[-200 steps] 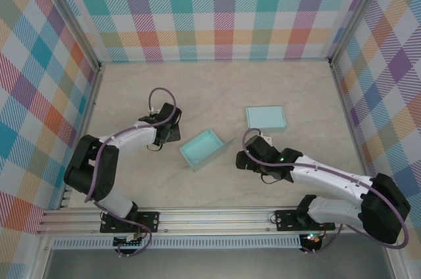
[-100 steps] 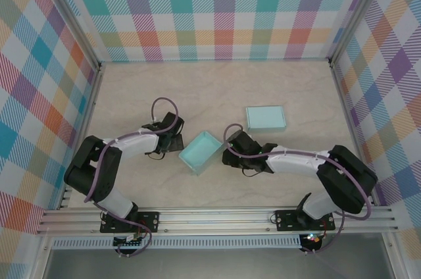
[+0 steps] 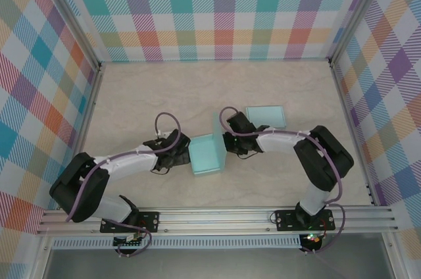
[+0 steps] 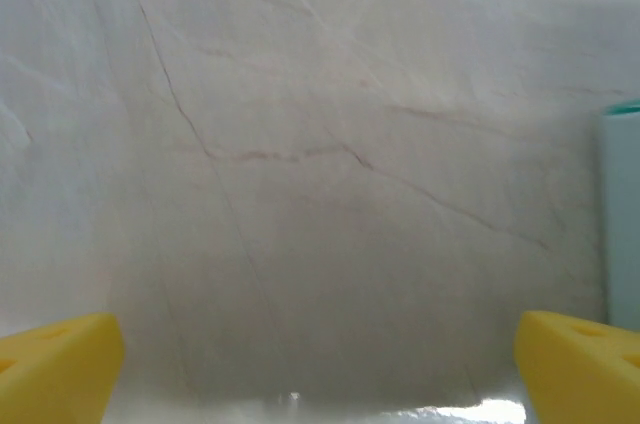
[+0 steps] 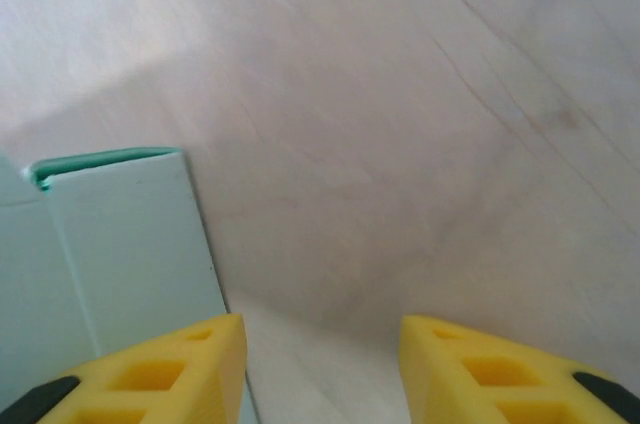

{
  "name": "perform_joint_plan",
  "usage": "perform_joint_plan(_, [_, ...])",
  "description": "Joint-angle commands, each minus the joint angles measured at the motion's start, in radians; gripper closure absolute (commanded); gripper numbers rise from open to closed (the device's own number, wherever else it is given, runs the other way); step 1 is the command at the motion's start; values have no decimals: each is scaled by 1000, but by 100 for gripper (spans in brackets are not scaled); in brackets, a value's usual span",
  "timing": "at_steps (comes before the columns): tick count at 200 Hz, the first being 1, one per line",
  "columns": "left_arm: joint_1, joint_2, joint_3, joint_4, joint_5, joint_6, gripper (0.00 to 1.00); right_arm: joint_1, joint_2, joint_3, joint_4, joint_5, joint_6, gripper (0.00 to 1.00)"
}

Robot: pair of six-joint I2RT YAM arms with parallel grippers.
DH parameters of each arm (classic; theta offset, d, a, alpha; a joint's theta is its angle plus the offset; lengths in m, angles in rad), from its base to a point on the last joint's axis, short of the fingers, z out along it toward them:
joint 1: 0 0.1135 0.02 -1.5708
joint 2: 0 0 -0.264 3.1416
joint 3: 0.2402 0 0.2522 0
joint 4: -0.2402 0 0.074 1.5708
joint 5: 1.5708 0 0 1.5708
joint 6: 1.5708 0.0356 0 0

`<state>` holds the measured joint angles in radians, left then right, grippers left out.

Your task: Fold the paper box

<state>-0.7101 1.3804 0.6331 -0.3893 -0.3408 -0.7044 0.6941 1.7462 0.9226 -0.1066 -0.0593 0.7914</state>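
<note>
The paper box [image 3: 205, 155] sits on the surface [image 3: 138, 95] flanked by the two arms, and the coming fold turns on that flanking. From the left end effector [image 3: 176, 154] the box lies directly to the right, just beside the fingertips. In the left wrist view its pale teal wall shows as a sliver at the far right edge, outside the finger on that side. Those fingers are spread wide with bare surface between them and hold nothing. From the right end effector [image 3: 227, 141] the box lies to the left and slightly nearer the bases. An upright flap [image 5: 120, 234] rises just beside the finger on the left of its wrist view. Its fingers are partly apart with bare surface between them, so nothing is clamped. From above the box looks close to square. Its slightly longer side seems to run away from the bases, so both end effectors face its long walls. The right one is nearer the raised flap and looks better placed to press it inward, while the left could brace the opposite wall. A closed teal box [image 3: 266, 117] lies beyond the right end effector, apart from the open one.
</note>
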Motion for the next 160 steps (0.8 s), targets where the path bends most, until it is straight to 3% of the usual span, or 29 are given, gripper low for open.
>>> perform_joint_plan(1, [-68,-41,-15,48,-13,-114,0,-26,73,132,31,-25,-109,53])
perform_joint_plan(28, [-154,-11,8,85,-50,-168,0,-61,152,282,-72,-32,-178,51])
perform_joint_plan(54, [-196,4,39,22,-138,-214,0,-110,179,342,-165,-21,-202,48])
perform_joint_plan(78, [-198,-45,37,-57,-210,-234,0,-151,118,291,-193,12,-217,39])
perform_joint_plan(111, [-193,-193,48,-177,-325,-188,0,-163,-41,202,-297,178,-243,24])
perform_joint_plan(147, [-67,-335,27,-63,-191,-15,0,-163,-284,48,-379,310,-202,15])
perform_joint_plan(160, [-9,-365,16,9,-122,64,0,-162,-383,-19,-377,300,-195,5])
